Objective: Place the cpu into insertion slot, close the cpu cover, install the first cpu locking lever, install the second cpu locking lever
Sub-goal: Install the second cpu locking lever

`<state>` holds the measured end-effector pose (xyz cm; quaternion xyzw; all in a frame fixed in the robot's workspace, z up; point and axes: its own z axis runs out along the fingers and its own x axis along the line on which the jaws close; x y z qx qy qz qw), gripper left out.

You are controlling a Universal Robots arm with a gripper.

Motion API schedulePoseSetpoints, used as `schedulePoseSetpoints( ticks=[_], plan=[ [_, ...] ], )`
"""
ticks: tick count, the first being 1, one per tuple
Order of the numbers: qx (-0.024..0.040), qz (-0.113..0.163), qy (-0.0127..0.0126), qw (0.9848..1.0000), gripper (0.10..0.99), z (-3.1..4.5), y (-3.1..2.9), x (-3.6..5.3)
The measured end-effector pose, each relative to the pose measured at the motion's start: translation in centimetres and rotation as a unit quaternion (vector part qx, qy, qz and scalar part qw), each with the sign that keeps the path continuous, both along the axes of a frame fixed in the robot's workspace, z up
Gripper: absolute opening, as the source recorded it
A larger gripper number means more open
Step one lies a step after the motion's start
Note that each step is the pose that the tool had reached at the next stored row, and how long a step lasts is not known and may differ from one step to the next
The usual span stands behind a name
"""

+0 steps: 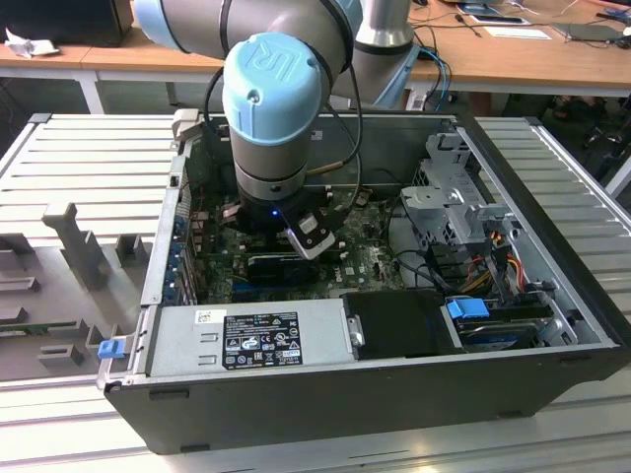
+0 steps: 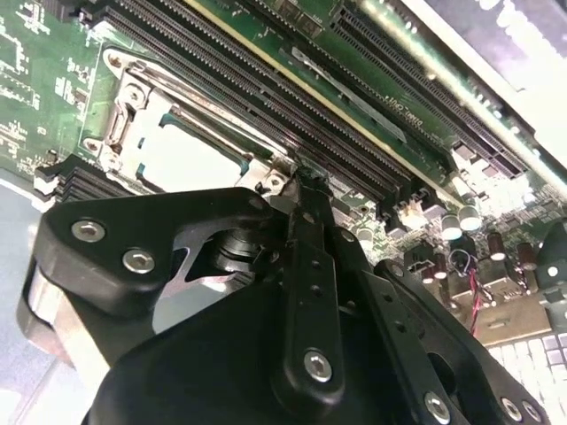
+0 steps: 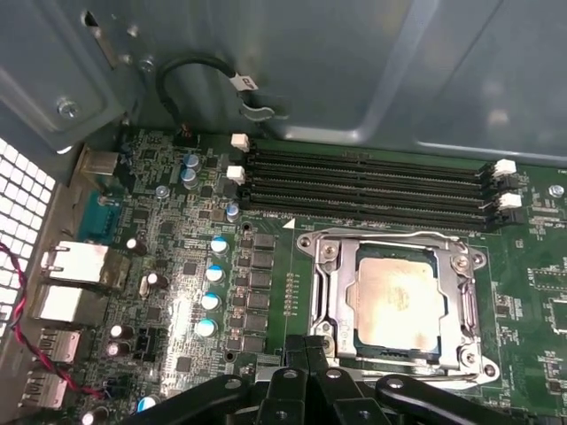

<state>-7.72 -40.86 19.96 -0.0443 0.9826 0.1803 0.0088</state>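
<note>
While the arm [image 1: 271, 108] reaches down at a slant into the open computer case [image 1: 552, 325], its gripper [image 3: 306, 350] sits low over the green motherboard [image 3: 266, 221], right at the near edge of the insertion slot [image 3: 323, 301]. In both wrist views the black fingers [image 2: 306, 230] come together to a narrow tip with no gap that I can make out between them, and nothing is held there. The tip looks to be touching or just above the metal surround of the socket; I cannot tell which.

Just beyond the fingertips the cpu [image 3: 397, 301] lies flat in the slot, its dull silver top facing up. The cpu cover [image 3: 341, 274] lies down around it as a silver frame, the chip showing through its square window. Any writing on the chip top is too faint to make out.

Beyond the socket run four long black memory slots [image 3: 363, 186] with white clips at their ends. Farther off to one side stand small capacitors [image 3: 213, 274] and silver rear ports [image 3: 80, 261], with a looped black cable [image 3: 190, 66] against the grey case wall.

In the exterior view the arm's pale blue wrist joint carries a raised logo on its cap. A black and white label [image 1: 261, 340] sits on the grey power supply [image 1: 315, 330] at the case's front; its print is too small to make out.
</note>
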Motion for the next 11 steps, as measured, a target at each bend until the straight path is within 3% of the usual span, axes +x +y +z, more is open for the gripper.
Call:
schedulePoseSetpoints(
  ticks=[11],
  plan=[
    [0.0003,0.000,0.0000,1.0000,0.106,1.62,0.00,0.00]
  ],
)
